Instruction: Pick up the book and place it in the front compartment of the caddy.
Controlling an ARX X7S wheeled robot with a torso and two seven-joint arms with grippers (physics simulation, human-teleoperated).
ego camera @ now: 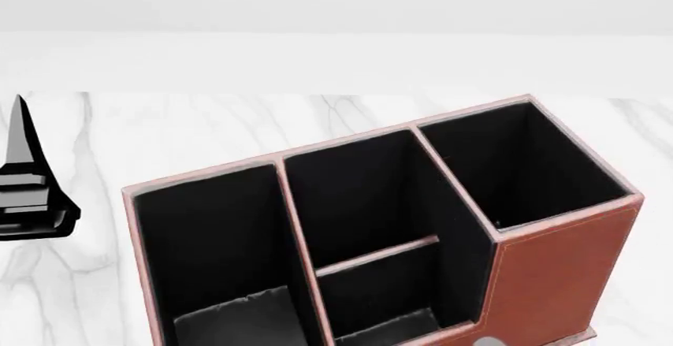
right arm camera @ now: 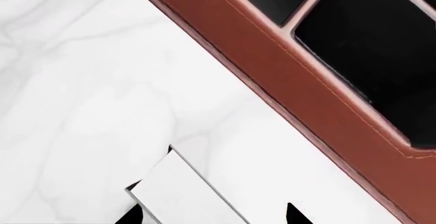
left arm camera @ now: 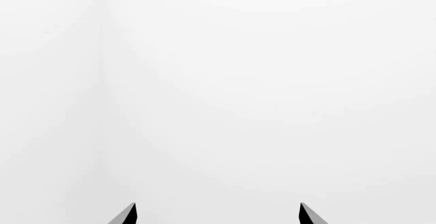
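The red-brown caddy [ego camera: 547,275] with black cells fills the head view and stands on the marble table. Its taller end is at the right. A low divider bar [ego camera: 379,255] splits the middle. The squarish front compartment [ego camera: 352,196] lies on the near side of that bar. In the right wrist view the caddy's leather wall [right arm camera: 299,86] runs diagonally. The book [right arm camera: 187,196] shows as a thin white slab with a dark corner, lying on the table beside that wall. It sits between the spread fingertips of my right gripper [right arm camera: 212,216], which is open. My left gripper [left arm camera: 218,215] is open, empty, and faces blank white.
The white marble table [ego camera: 210,133] extends behind and to the left of the caddy. My left arm's black finger [ego camera: 24,180] stands at the left edge of the head view, apart from the caddy. A plain pale wall lies beyond the table.
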